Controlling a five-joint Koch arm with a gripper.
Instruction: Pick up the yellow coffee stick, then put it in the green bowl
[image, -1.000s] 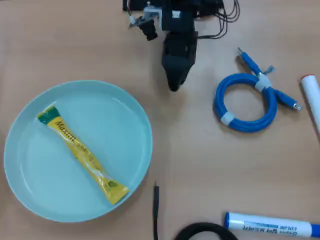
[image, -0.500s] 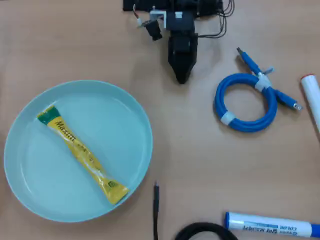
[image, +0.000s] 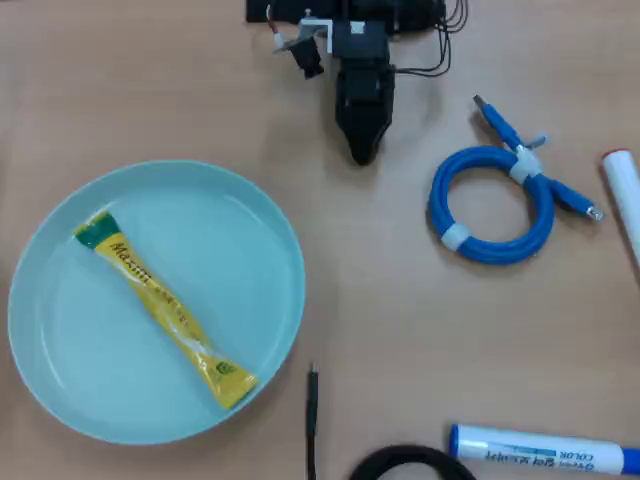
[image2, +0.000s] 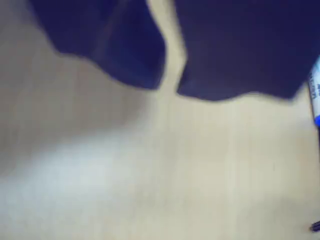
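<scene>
Looks finished: yellow coffee stick (image: 162, 308) lying diagonally inside green bowl (image: 270, 220), gripper (image: 362, 150) well apart near the top, nearly closed, gripping nothing.

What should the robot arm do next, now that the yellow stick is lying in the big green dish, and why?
Probably nothing more than staying parked. In the overhead view the long flat yellow foil coffee stick lies wholly inside the wide pale mint-green bowl, and the black gripper sits far off near the arm's base. In the wrist view its jaws stand a narrow slit apart, nothing between them, so the job looks done.
</scene>
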